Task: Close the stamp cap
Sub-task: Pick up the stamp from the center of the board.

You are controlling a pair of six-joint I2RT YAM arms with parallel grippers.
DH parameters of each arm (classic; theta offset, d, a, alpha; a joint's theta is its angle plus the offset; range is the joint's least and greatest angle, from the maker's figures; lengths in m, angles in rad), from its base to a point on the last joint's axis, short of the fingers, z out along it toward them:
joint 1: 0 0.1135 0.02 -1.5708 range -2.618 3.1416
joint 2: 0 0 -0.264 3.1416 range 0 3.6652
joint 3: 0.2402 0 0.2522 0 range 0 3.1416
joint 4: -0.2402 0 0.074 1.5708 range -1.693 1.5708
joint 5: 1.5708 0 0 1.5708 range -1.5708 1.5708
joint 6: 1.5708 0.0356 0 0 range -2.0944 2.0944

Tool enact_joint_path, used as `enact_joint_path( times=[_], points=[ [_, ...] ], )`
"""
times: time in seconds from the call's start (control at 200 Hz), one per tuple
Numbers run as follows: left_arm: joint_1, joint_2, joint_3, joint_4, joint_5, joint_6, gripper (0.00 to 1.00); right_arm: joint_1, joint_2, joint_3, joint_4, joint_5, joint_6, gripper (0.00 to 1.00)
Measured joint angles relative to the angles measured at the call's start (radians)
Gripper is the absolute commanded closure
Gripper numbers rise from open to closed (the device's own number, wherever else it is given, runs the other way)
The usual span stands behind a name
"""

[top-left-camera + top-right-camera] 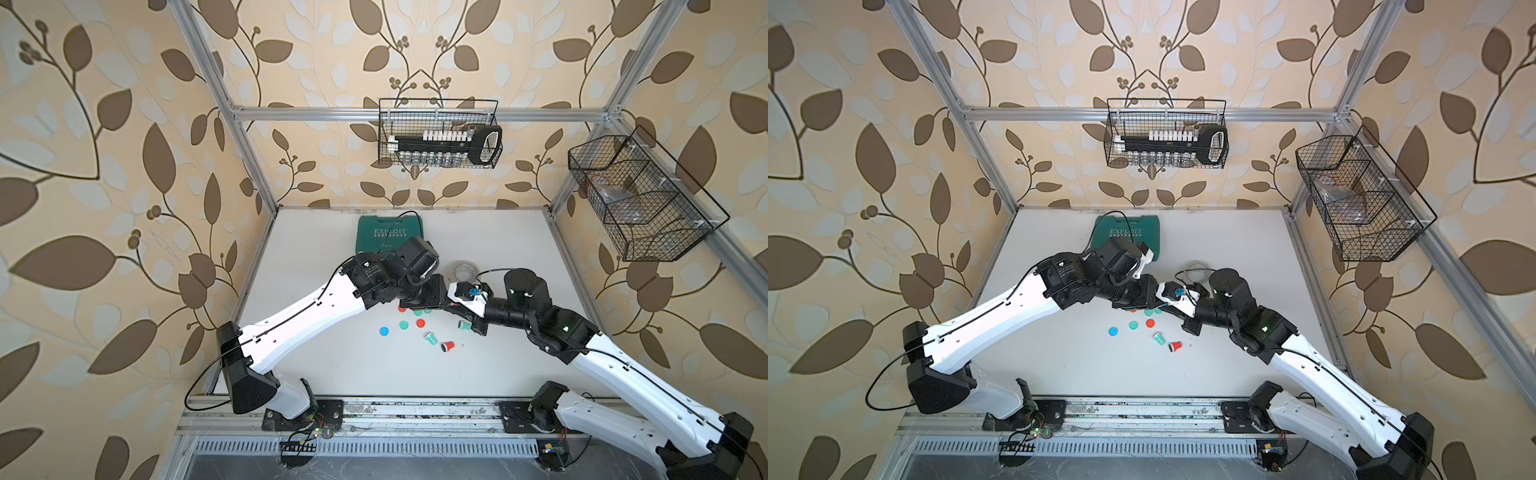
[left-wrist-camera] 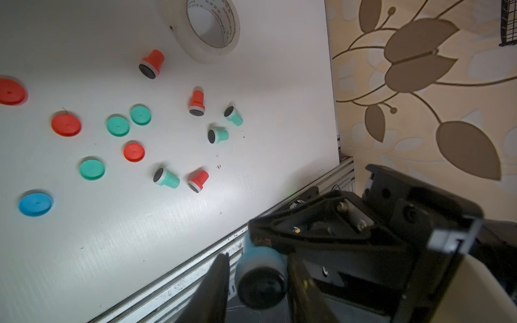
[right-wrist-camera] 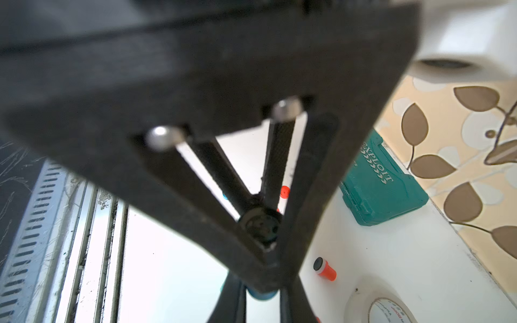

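Note:
A blue stamp (image 2: 261,285) hangs high above the middle of the table, its dark face toward the left wrist camera. My right gripper (image 3: 261,290) is shut on its blue body (image 3: 260,296). My left gripper (image 2: 257,260) stands open around the stamp's face end, one finger touching it or nearly so, while a narrow gap shows at the other finger (image 2: 218,282). In both top views the two wrists meet over the middle of the table (image 1: 446,301) (image 1: 1160,305), and the stamp is hidden there. A loose blue cap (image 2: 35,202) (image 1: 384,331) (image 1: 1113,331) lies flat on the table.
Several red and teal stamps (image 2: 151,64) and loose caps (image 2: 118,126) lie scattered on the white table. A tape roll (image 2: 212,28) (image 1: 464,271) sits behind them, and a green case (image 1: 388,235) (image 3: 383,190) at the back. Wire baskets (image 1: 440,133) hang on the frame.

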Motion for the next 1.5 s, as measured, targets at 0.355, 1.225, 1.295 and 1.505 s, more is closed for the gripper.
enact_joint_path(
  times=[0.355,1.225,1.295,1.505],
  points=[
    [0.000,-0.013,0.000,0.012,0.008,-0.006,0.80,0.000,-0.023,0.000,0.010,-0.001,0.027,0.68],
    [0.000,-0.330,0.034,0.320,0.269,-0.053,0.86,0.000,-0.153,0.209,0.420,-0.180,0.296,0.47],
    [0.000,-0.323,0.035,0.341,0.301,-0.056,0.86,0.000,-0.113,0.236,0.439,-0.222,0.308,0.50],
    [0.000,-0.301,0.046,0.379,0.353,-0.059,0.87,0.000,-0.071,0.251,0.494,-0.306,0.339,0.57]
  ],
)
